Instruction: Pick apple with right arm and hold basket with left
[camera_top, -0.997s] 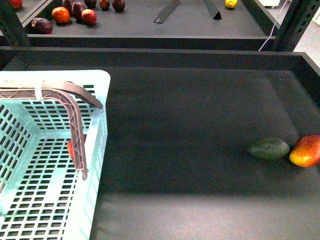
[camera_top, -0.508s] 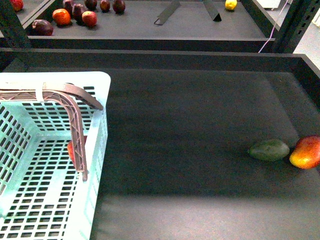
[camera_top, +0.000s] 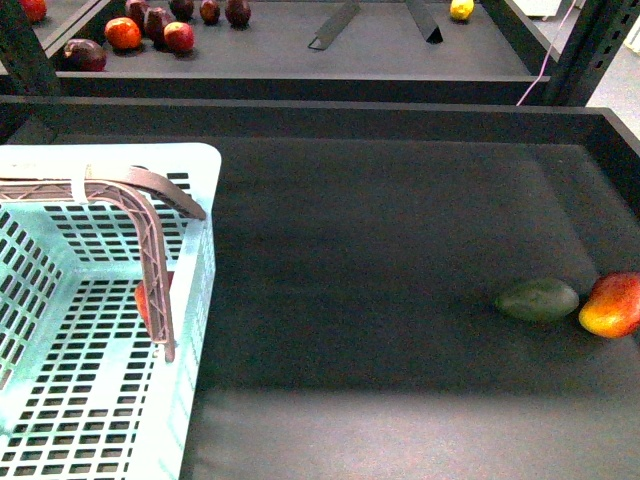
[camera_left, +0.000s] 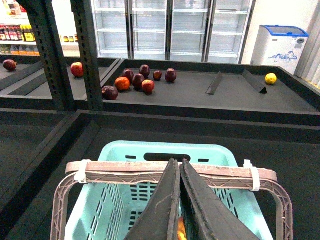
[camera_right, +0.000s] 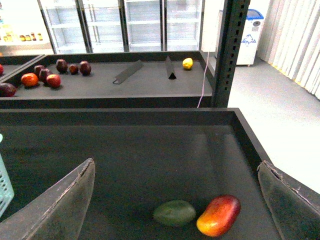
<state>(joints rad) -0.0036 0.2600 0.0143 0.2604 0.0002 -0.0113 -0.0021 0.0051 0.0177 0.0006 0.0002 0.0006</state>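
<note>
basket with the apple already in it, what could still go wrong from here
1. The left tool is shut above the brown handles with nothing between its fingers, so the basket may not really be held and could slide.
2. The apple lies half hidden behind a handle, so its resting place can't be confirmed.
3. The open right tool hangs over the green fruit and the mango; it might grab the wrong one.

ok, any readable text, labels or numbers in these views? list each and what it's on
No text can be read in any view.
Chest freezer: blue graphic on its white front, too blurred to read.
Bottles and jars on the shelf: labels too small to read.
Basket, brown handle, green fruit, red-orange fruit: no markings visible.
</note>
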